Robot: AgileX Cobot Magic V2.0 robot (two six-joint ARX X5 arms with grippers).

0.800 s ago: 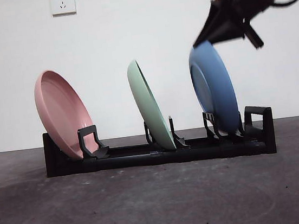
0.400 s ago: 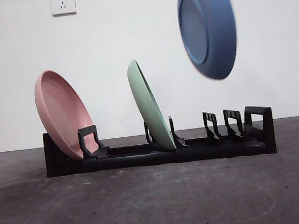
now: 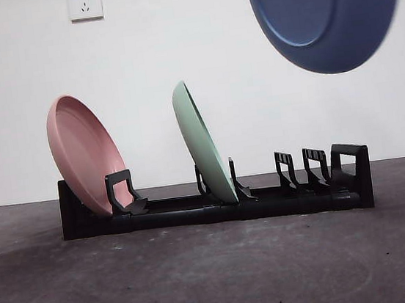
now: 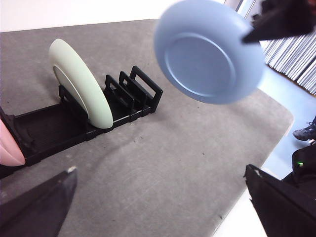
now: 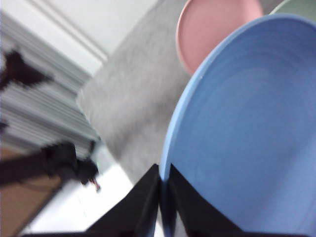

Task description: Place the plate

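Observation:
My right gripper (image 5: 162,190) is shut on the rim of the blue plate (image 5: 247,133) and holds it high in the air. The blue plate (image 3: 326,11) hangs at the top right of the front view, well above the black dish rack (image 3: 217,207). It also shows in the left wrist view (image 4: 207,59), with the right gripper's tip on its rim. The pink plate (image 3: 85,155) leans in the rack's left slot and the green plate (image 3: 203,142) in the middle slot. The rack's right slots (image 3: 308,172) stand bare. My left gripper (image 4: 163,197) is open and empty, away from the rack.
The rack stands on a dark grey table (image 3: 217,268) before a white wall with a socket (image 3: 85,2). The left wrist view shows the table's edge (image 4: 276,148) and the floor beyond it.
The blue plate left the rack's right slot one second ago, rose, and has since moved higher and to the right, turning its underside more toward the front camera.

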